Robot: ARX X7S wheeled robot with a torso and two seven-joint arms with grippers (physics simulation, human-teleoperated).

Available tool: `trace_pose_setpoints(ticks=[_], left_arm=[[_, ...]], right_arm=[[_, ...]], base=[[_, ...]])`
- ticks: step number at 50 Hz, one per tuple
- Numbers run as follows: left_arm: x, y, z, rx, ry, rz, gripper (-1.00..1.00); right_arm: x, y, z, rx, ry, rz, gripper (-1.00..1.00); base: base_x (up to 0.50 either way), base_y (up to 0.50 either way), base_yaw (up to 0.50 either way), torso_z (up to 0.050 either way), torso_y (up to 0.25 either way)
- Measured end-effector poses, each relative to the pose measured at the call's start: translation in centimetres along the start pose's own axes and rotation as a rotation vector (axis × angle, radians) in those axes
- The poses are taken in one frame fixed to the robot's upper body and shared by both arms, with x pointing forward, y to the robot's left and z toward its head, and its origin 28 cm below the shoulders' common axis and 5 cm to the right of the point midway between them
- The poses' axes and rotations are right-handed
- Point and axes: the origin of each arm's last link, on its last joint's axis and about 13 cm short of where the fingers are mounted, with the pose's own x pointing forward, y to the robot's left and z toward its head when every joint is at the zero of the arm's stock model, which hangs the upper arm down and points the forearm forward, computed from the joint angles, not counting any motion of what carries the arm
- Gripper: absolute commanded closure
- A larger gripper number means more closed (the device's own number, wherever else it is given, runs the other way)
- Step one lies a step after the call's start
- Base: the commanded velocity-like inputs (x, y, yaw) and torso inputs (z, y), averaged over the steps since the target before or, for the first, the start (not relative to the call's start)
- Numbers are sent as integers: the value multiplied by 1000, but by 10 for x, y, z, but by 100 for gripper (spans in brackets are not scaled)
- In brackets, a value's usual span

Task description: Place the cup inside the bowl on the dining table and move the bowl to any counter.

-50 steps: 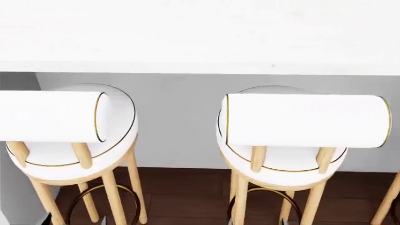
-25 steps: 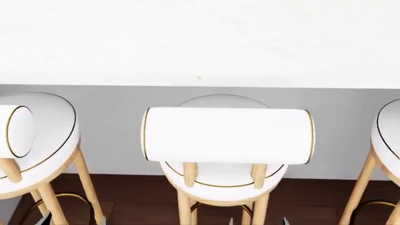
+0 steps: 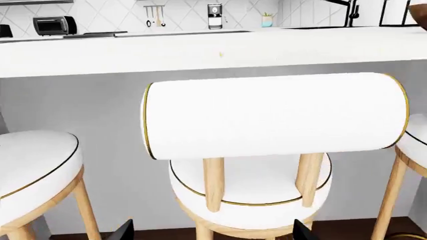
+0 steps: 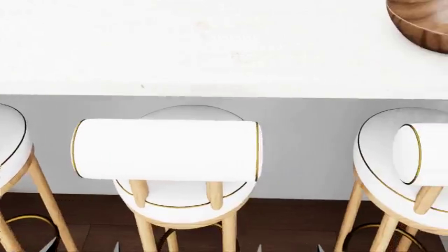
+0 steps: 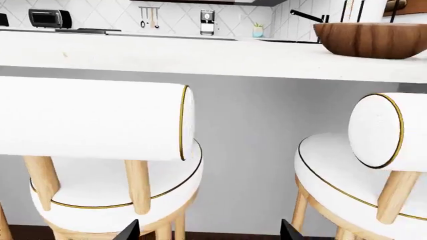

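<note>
White padded stools sit right in front of us, so we're in the approach step, nothing grabbed yet. Both arms hang low at stool height: only the dark fingertips (image 3: 123, 231) of the left end effector (image 3: 212, 232) and of the right end effector (image 5: 208, 231) poke into their wrist views, spread wide with nothing between them. Past the nearest stool (image 4: 168, 152) is the plain white worktop (image 4: 210, 47), with the wooden bowl (image 4: 422, 23) at its far right. No cup in sight. Next we probably need to shift right and raise the arms.
</note>
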Motion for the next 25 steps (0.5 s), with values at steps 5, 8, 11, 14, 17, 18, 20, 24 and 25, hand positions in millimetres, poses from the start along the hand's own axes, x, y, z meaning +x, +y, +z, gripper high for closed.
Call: trace_pose_setpoints(ticks=[5,8,11,14,17,18,20,24,25], left_arm=[[0,0,0,0,0,0,-100],[0,0,0,0,0,-1,-100],[0,0,0,0,1,-1,-100],[0,0,0,0,1,-1,-100],[0,0,0,0,1,-2,-100],[0,0,0,0,1,-2,-100],[0,0,0,0,1,-2,-100],[0,0,0,0,1,-2,-100],[0,0,0,0,1,-2,-100]], right_arm=[[0,0,0,0,1,0,-100],[0,0,0,0,1,0,-100],[0,0,0,0,1,0,-100],[0,0,0,0,1,1,-100],[0,0,0,0,0,2,-100],[0,0,0,0,0,2,-100],[0,0,0,0,0,2,-100],[0,0,0,0,-1,3,-100],[0,0,0,0,-1,3,-100]], base=[[-1,-500,0,0,0],[-1,-500,0,0,0],[-1,-500,0,0,0],[-1,-500,0,0,0],[-1,-500,0,0,0],[-1,-500,0,0,0],[-1,-500,0,0,0],[-1,-500,0,0,0],[-1,-500,0,0,0]])
